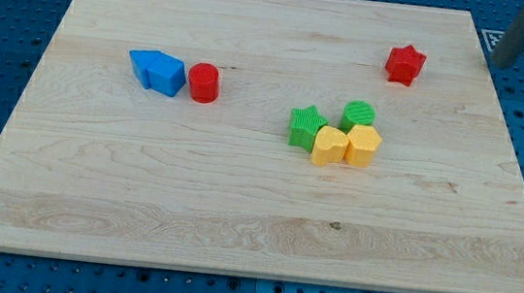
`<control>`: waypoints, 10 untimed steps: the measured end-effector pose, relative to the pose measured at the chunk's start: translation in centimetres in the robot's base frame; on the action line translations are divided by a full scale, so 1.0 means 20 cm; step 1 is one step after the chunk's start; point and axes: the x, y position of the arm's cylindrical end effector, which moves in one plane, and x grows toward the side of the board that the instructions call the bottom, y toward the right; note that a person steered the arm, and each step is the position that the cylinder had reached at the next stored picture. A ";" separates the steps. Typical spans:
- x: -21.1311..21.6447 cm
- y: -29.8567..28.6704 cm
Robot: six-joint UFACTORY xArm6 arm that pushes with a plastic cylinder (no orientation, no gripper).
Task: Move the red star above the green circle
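No readable txt, labels, brands or nos. anywhere; black-white patterned marker (494,39) past board's top-right corner, too small to read.

Only a short part of the robot is seen, at the view's top right corner: a straight rod (520,32), cut off by the view's top edge. It is rendered dark grey, w/ a lighter, slightly bluish sheen along one side, approx. cylindrical in shape. The surface appears smooth & plain; no cables, screws or markings can be made out on it. The lower end, i.e. my tip (498,62), is seen as a blunt end, same dark grey, somewhat blurred. Nothing else of the arm is shown.
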 end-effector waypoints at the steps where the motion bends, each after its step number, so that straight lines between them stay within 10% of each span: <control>1: 0.00 -0.06; 10: 0.33 -0.75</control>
